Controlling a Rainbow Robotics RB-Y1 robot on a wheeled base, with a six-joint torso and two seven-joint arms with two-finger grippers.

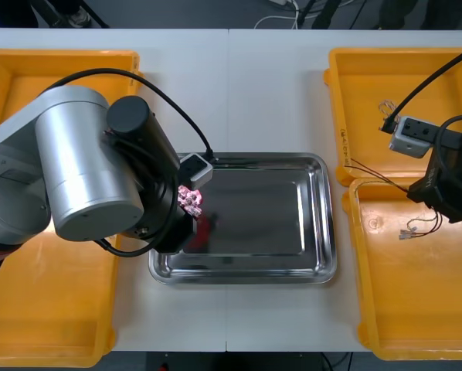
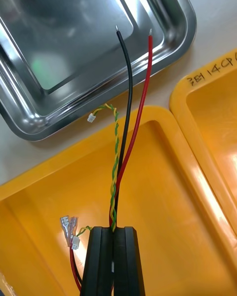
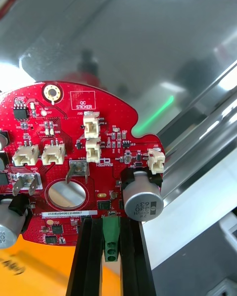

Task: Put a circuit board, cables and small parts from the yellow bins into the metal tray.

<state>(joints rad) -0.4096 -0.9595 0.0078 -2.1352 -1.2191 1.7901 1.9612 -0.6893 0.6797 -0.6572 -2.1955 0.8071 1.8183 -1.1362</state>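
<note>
**Circuit board held over tray while right gripper grips cables**

Circuit board, round and red, sits in the left gripper above the left end of the tray, whose shiny floor mirrors a red blur beneath it. The black fingers are clamped on a green connector at the board's edge. The board stands out beyond the fingertips, its white sockets and silver cans facing the wrist camera. Whether it touches the tray cannot be told.

Across the table, the right gripper hangs over the nearer right bin, close to the seam with the farther one. Its fingers are pinched tight on a bunch of three: a black cable, a red cable and a twisted cable of yellow and green. In the wrist view the black and red ends stretch past the bin's rim to a corner of the tray. The twisted one stops short, its white plug over the table just beside the tray.
</note>
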